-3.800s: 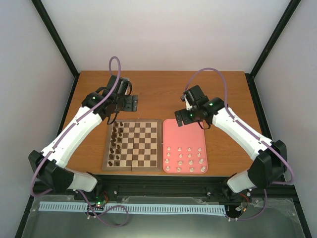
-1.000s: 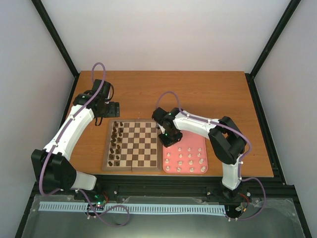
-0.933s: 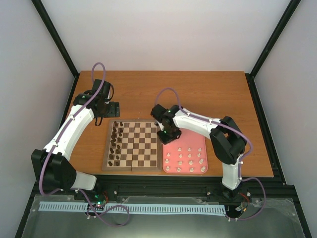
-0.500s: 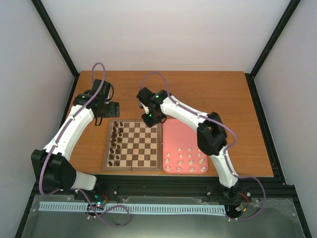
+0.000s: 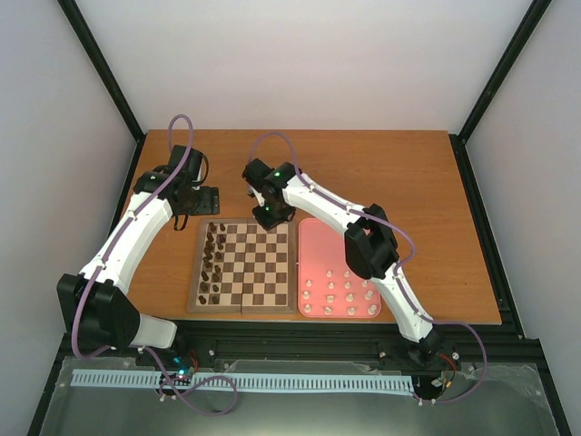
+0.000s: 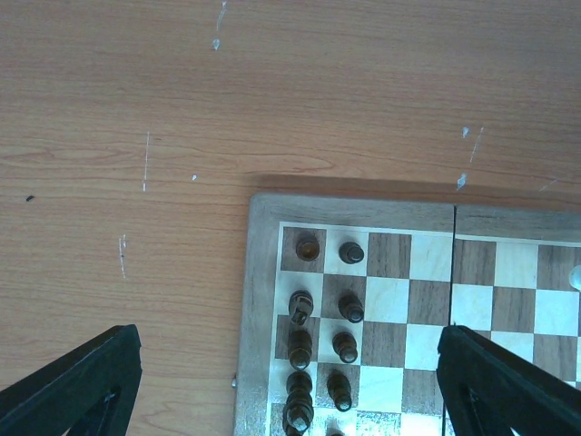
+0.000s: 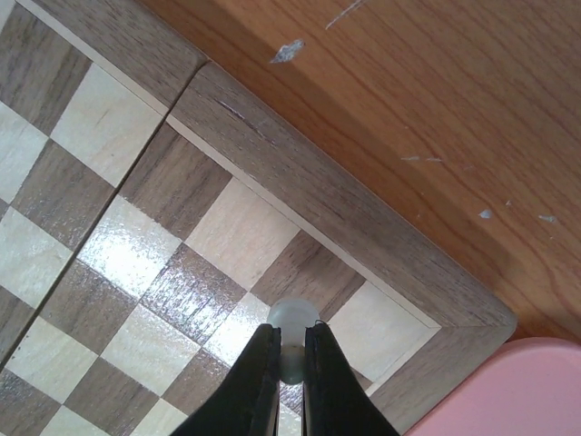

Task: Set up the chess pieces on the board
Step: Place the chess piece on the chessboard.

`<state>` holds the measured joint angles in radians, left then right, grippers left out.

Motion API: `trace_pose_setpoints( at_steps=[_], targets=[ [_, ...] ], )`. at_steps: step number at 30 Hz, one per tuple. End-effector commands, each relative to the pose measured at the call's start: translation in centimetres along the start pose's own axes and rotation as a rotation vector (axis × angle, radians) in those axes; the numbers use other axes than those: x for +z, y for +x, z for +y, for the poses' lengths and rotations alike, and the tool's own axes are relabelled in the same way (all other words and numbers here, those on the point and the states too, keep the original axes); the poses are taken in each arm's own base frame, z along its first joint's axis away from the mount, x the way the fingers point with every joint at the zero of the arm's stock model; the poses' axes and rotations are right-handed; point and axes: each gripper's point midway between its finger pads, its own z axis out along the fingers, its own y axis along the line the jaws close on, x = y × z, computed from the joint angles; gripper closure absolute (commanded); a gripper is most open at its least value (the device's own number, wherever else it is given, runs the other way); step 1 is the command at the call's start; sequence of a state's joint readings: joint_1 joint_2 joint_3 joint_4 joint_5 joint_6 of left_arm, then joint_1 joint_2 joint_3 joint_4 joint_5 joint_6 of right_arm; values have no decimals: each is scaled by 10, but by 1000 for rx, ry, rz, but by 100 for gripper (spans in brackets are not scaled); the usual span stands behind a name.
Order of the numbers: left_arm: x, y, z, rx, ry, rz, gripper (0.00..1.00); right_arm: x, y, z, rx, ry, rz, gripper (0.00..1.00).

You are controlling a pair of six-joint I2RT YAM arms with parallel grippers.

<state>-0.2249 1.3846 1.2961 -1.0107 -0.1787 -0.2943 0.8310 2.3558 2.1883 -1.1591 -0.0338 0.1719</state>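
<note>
Swinging over from the pink tray [image 5: 320, 238], the right tool [image 7: 291, 350] now grips one white piece [image 7: 292, 318] above the far-right corner of the board [image 7: 345, 222]; the other white pieces [image 5: 340, 292] wait on that tray.

Scratched orange-brown wooden table [image 5: 399, 173]; plain white walls [image 5: 300, 64]; black frame posts [image 5: 100, 68]

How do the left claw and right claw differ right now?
The left claw is spread wide and empty; the right claw is shut on a cream chess piece. The left claw hangs near the board's far corner by the dark brown pieces; the right claw is over the opposite far corner, beside the pink tray. Both point down at the board's far edge.
</note>
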Motion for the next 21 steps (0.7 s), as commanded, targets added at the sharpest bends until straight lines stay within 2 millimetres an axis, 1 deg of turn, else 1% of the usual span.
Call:
trace_pose_setpoints(
  at_steps=[1,14,21],
  targets=[
    [-6,-7,0,-1,18,-29,0,12,2,-5,-4,5,29,97],
    [-4,-7,-2,3,22,-23,0,24,-6,-12,9,-17,28,97],
    [-3,-7,-2,5,22,-20,0,26,2,-6,1,-62,65,96]
  ],
)
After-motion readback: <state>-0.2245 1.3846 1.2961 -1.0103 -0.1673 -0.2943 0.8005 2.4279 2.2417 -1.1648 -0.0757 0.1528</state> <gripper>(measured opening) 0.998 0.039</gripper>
